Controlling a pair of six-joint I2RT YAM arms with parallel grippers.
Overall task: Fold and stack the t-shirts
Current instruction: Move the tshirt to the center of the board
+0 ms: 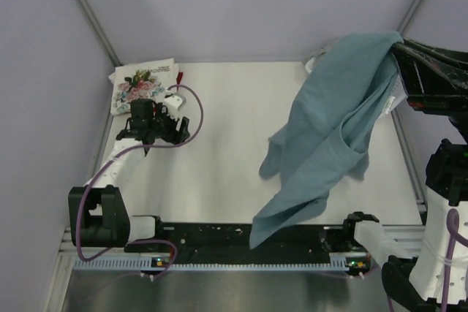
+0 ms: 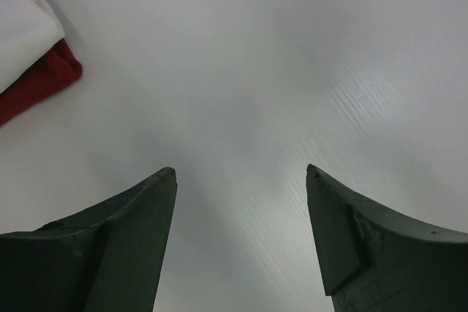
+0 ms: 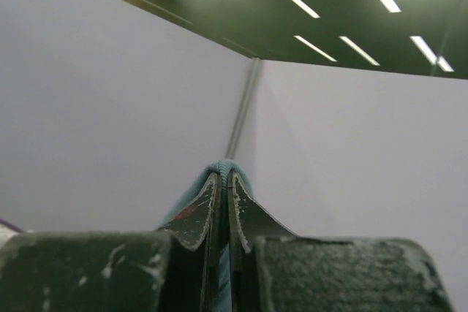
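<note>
Two grippers over one white table [image 1: 234, 151]. Right gripper [image 3: 224, 174]: raised, jaws pressed together and clamped on a rolled edge of the plain dusty teal-blue cloth t-shirt [image 1: 329, 129], which bulges just past the fingertips. Below these jaws the shirt hangs in loose folds, and its lowest corner hangs free in the air. Left gripper [image 2: 241, 172]: jaws well apart, only bare table showing between them. Ahead and to the left of these jaws lies a folded white t-shirt with pink floral print [image 1: 139, 85], resting on a folded dark red t-shirt [image 2: 44, 82]. Neither finger touches this stack.
</note>
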